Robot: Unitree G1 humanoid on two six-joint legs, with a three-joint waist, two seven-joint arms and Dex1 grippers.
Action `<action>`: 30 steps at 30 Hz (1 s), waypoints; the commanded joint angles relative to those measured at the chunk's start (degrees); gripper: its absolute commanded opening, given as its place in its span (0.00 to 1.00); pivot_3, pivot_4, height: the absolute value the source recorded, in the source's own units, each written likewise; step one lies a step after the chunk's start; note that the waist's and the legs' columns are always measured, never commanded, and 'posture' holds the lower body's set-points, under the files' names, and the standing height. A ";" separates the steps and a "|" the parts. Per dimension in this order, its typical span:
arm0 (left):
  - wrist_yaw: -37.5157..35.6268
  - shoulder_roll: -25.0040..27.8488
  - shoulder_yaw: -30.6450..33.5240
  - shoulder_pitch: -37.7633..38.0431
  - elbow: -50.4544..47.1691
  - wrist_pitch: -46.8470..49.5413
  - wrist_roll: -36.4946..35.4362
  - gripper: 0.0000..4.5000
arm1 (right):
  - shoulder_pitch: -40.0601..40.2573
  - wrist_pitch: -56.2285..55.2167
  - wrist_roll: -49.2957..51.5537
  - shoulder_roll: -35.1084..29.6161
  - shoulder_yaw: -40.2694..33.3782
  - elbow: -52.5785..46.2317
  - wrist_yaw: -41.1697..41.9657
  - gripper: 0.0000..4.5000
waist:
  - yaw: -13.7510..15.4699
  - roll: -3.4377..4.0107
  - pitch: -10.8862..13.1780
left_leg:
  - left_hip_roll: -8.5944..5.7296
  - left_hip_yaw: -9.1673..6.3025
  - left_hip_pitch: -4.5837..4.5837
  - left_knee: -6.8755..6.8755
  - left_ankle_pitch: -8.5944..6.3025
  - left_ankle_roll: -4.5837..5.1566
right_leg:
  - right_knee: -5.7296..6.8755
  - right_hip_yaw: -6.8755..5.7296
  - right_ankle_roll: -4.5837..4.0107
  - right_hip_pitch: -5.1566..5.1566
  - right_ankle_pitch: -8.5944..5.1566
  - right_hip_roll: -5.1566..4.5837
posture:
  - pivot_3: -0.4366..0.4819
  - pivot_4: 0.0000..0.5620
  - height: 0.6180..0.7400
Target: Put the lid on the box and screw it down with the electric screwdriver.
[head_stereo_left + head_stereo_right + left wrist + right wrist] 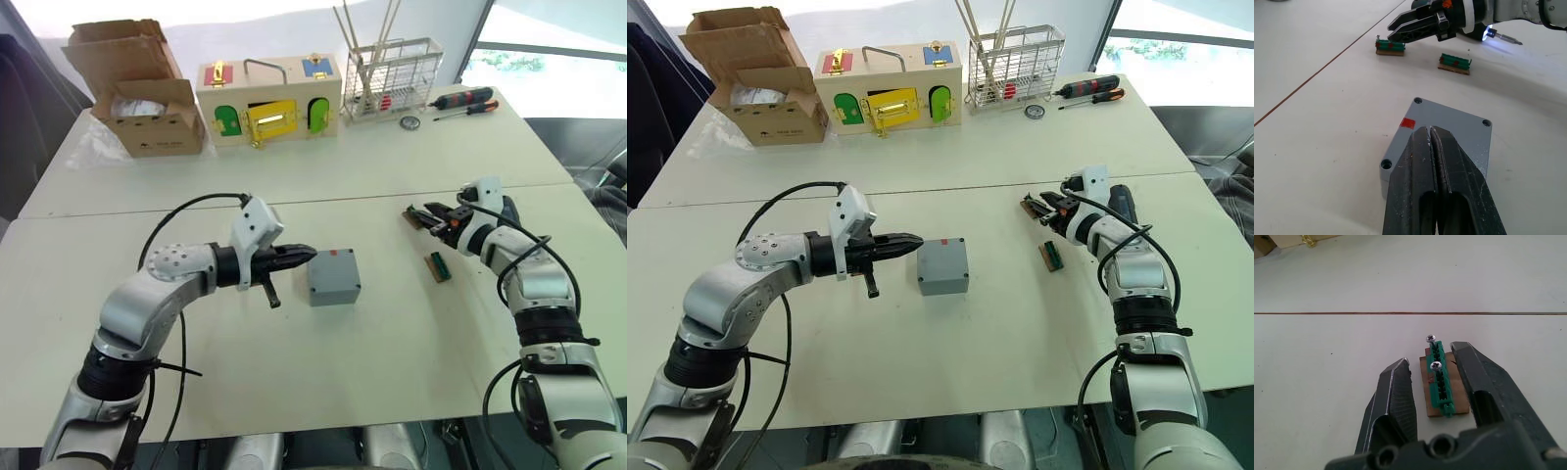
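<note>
The grey box (333, 277) stands mid-table with the lid (1454, 134) lying flat on top of it; dark screw holes show at the lid's corners and a small red mark near one edge. My left gripper (310, 256) is shut with nothing in it, its tips over the lid's left edge. Farther right, my right gripper (1431, 353) is open, its fingers on either side of a green terminal strip (1440, 382) on a brown block with two screws standing in it. The electric screwdriver (1122, 204) lies just behind my right wrist, its metal bit (1508, 39) pointing back toward me.
A second green strip (438, 266) lies near my right forearm. Along the far edge stand a brown cardboard box (142, 88), a wooden box with coloured latches (269, 98), a wire rack (392, 78) and orange-and-black hand screwdrivers (465, 100).
</note>
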 commanded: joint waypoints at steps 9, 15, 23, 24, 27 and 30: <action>0.61 0.51 0.42 -0.19 -2.22 -0.30 -1.11 0.00 | -2.17 -2.30 -0.32 1.27 -0.98 1.98 -0.37 0.04 | -0.08 0.00 0.00 | 0.00 0.00 0.00 0.00 0.00 0.00 | 0.01 0.00 0.00 0.00 0.00 0.00 | 0.48 0.27 0.95; 0.57 0.52 0.16 0.07 -1.94 -0.44 -0.93 0.00 | -2.37 -2.25 0.10 1.81 -1.42 2.02 -0.28 0.02 | -0.03 0.00 0.00 | 0.00 0.00 0.00 0.00 0.00 0.00 | 0.01 0.00 0.00 0.00 0.00 0.00 | 0.48 0.27 0.95; 0.51 0.61 -0.02 0.49 -1.77 -0.64 -0.66 0.00 | -2.08 -1.03 0.93 1.50 -2.31 -0.17 -0.73 0.02 | -0.06 0.00 0.00 | 0.00 0.00 0.00 0.00 0.00 0.00 | 0.01 0.00 0.00 0.00 0.00 0.00 | 0.48 0.27 0.95; 0.51 0.65 0.06 0.57 -1.81 -0.63 -0.70 0.00 | -2.07 -0.81 1.16 1.37 -2.63 -0.79 -0.87 0.02 | -0.06 0.00 0.00 | 0.00 0.00 0.00 0.00 0.00 0.00 | 0.01 0.00 0.00 0.00 0.00 0.00 | 0.48 0.27 0.95; 0.50 0.82 0.58 0.92 -1.90 -0.45 -1.03 0.00 | -2.25 -0.13 1.92 0.73 -3.78 -3.44 -1.34 0.02 | -0.06 0.00 0.00 | 0.01 0.00 0.00 0.00 0.00 0.00 | 0.01 0.00 0.00 0.00 0.00 0.00 | 0.48 0.27 0.95; 0.34 1.11 1.02 1.18 -1.93 -0.41 -1.33 0.00 | -2.24 0.95 2.49 0.31 -4.69 -6.59 -1.67 0.02 | -0.04 0.00 0.00 | 0.00 0.00 0.00 0.00 0.00 0.00 | 0.01 0.00 0.00 0.00 0.00 0.00 | 0.48 0.27 0.95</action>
